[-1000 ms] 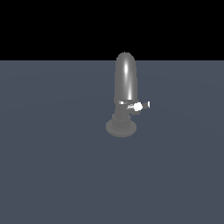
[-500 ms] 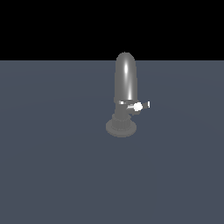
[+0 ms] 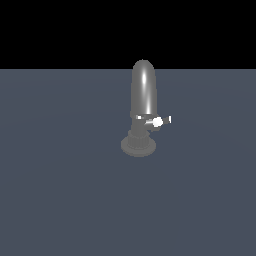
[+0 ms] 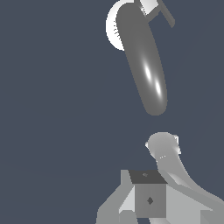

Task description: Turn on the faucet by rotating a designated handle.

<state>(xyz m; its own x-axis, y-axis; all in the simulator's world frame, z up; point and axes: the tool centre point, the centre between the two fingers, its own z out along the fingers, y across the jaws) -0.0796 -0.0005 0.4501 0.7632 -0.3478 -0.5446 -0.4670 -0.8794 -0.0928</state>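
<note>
surface: flat slate blue-grey floor [image 3: 60,200], plain and matte, spanning the exterior view from its left to its right and from near edge to far | far: ends in a straight horizon line | beyond: solid black backdrop [image 3: 60,30] | wrist view: same blue-grey floor fills the background

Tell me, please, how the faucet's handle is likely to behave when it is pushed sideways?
The handle looks like a short, rigid metal lever, so it should probably swing about the faucet rather than bend. Its rounded white tip seems smooth, so contact may slip off. The faucet's wide ribbed base suggests it will likely stay upright.
</note>
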